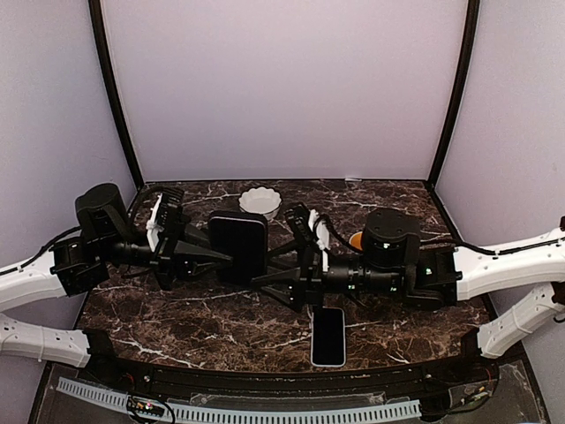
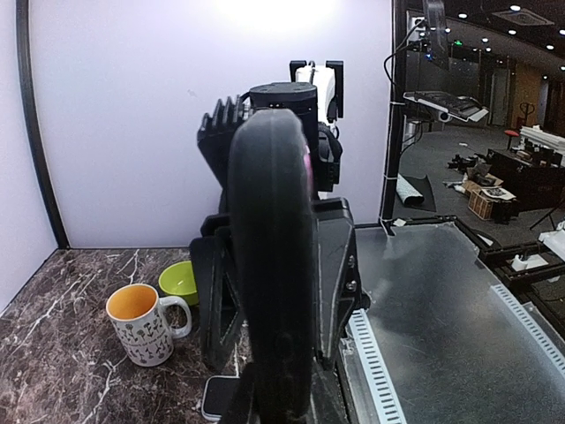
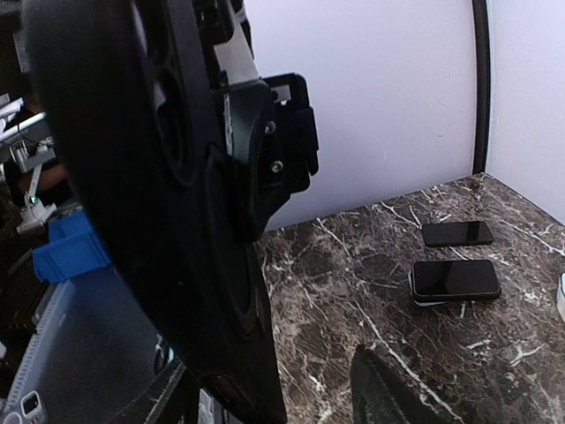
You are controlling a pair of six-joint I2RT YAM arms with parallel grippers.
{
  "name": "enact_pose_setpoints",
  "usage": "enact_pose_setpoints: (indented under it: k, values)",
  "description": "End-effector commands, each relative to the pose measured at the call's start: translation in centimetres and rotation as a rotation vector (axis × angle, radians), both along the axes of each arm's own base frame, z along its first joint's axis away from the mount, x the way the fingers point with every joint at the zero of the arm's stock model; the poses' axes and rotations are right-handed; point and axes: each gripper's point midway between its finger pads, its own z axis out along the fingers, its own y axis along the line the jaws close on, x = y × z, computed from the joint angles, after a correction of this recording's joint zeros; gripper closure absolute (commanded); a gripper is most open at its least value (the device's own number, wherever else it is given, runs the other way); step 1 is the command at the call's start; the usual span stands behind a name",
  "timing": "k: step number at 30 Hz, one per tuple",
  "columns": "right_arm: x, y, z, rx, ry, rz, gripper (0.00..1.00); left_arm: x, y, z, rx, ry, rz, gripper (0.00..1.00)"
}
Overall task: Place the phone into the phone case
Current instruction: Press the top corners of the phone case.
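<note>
Phone case point(image 1: 238, 246) gripped in L fingers point(image 1: 201, 255), R fingers point(image 1: 284, 287) parted beside it; L wrist cam shows mug point(image 2: 141, 325), green bowl point(image 2: 179, 281).

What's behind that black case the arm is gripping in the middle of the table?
A white bowl sits just behind the black case, toward the back of the table. The marble directly beneath the case is covered from above.

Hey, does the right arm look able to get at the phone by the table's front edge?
Probably yes: the phone lies flat and uncovered well below the right fingers, which look open and empty.
</note>
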Motion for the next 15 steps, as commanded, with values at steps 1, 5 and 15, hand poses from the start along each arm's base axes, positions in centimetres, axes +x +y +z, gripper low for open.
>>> enact_pose_setpoints:
  k: [1, 5, 15]
  values:
    - [0.6, -1.2, 2.5, -0.064, -0.028, -0.033, 0.33, 0.5, -0.1, 0.4, -0.004, -0.122, 0.032, 1.0]
    - [0.5, -2.6, 2.7, -0.241, -0.064, -0.023, 0.31, 1.2, -0.4, -0.9, 0.044, -0.151, 0.062, 1.0]
    - [0.6, -2.5, 6.4, -0.35, -0.192, 0.019, 0.33, 2.4, -0.9, -3.3, 0.122, -0.183, 0.103, 1.0]
